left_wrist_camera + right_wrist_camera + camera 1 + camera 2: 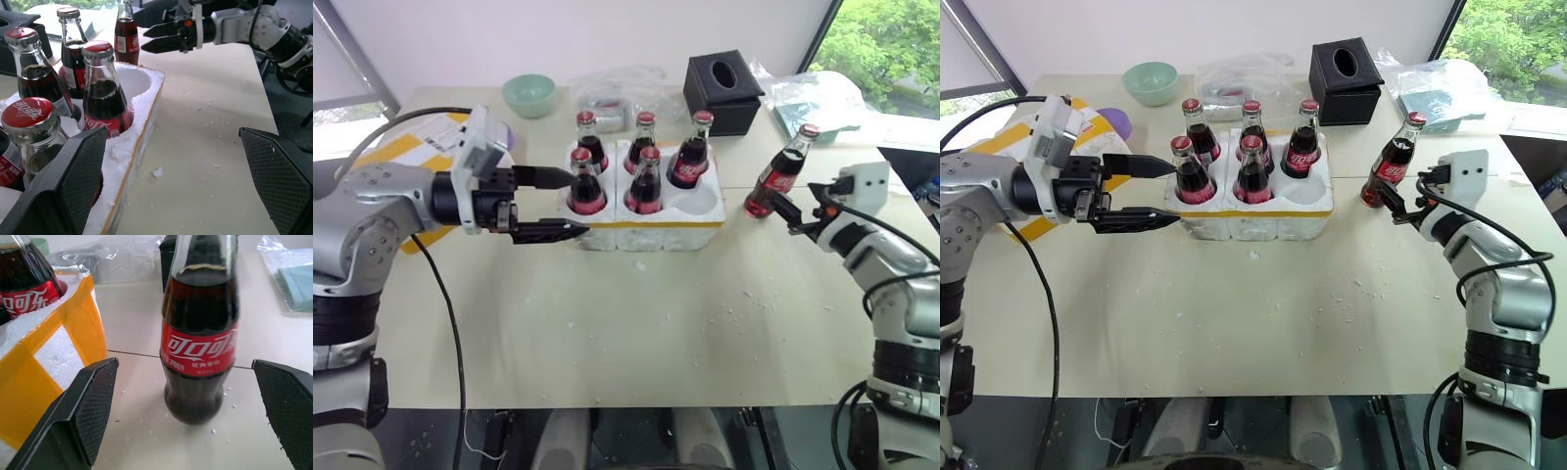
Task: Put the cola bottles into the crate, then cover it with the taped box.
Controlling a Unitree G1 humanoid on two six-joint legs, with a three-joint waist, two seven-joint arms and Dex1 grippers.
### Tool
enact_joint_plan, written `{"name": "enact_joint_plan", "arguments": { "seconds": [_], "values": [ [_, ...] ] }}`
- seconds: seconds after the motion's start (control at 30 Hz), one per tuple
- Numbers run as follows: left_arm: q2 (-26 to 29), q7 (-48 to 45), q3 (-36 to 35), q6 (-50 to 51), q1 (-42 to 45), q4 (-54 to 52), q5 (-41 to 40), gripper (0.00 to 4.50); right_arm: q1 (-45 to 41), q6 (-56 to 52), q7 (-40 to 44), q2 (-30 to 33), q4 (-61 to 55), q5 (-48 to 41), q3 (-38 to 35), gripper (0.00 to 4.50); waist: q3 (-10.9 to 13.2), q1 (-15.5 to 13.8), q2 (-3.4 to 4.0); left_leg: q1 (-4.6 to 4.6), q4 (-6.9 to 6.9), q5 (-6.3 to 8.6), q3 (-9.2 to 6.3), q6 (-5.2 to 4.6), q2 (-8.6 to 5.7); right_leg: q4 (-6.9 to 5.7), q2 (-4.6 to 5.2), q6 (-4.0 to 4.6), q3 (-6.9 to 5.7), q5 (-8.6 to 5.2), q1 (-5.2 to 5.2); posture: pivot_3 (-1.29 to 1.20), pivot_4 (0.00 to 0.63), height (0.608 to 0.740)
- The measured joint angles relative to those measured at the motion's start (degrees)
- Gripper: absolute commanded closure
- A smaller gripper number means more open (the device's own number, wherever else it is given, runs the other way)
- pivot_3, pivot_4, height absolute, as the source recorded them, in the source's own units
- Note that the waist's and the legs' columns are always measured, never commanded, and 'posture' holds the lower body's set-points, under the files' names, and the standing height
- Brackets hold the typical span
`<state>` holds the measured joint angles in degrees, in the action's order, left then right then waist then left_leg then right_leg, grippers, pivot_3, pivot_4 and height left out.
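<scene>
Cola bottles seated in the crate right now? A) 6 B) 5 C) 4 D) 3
B: five cola bottles stand in the crate, its front-right well empty; the sixth bottle stands on the table before the open right gripper.

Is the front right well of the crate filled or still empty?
Empty. The crate holds five cola bottles; its front right well is bare foam, and the sixth bottle stands on the table before the open right hand.

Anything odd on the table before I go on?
White foam crumbs litter the table in front of the crate, apparently shed from its rough edge. One cola bottle stands outside the crate, upright; one front well is empty. Nothing spilled.
</scene>
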<state>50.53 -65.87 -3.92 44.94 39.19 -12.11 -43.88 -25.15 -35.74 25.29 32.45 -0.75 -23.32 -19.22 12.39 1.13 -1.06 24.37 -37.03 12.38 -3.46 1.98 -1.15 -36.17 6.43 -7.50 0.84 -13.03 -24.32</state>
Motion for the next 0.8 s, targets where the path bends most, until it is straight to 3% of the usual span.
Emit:
{"name": "enact_joint_plan", "arguments": {
  "seconds": [0.73,0.8],
  "values": [
    [1.30,3.63,-2.97,3.57,-0.51,-4.79,-3.11,0.00,-15.07,12.78,1.54,-1.65,25.96,5.03,5.11,0.04,0.00,0.23,0.01,-0.01,0.02,0.00,-0.01,0.00,0.00,0.00,-0.01,0.00,0.00,0.00,0.00,0.00,0.150,0.737],
    [1.35,3.62,-3.56,3.66,-0.55,-5.07,-3.46,0.00,-15.93,14.19,1.25,-1.97,27.74,5.24,5.09,0.86,0.00,0.22,0.01,-0.01,0.03,0.00,-0.01,0.00,0.00,0.00,-0.01,-0.01,0.00,0.00,0.00,0.00,0.150,0.737]
  ]
}}
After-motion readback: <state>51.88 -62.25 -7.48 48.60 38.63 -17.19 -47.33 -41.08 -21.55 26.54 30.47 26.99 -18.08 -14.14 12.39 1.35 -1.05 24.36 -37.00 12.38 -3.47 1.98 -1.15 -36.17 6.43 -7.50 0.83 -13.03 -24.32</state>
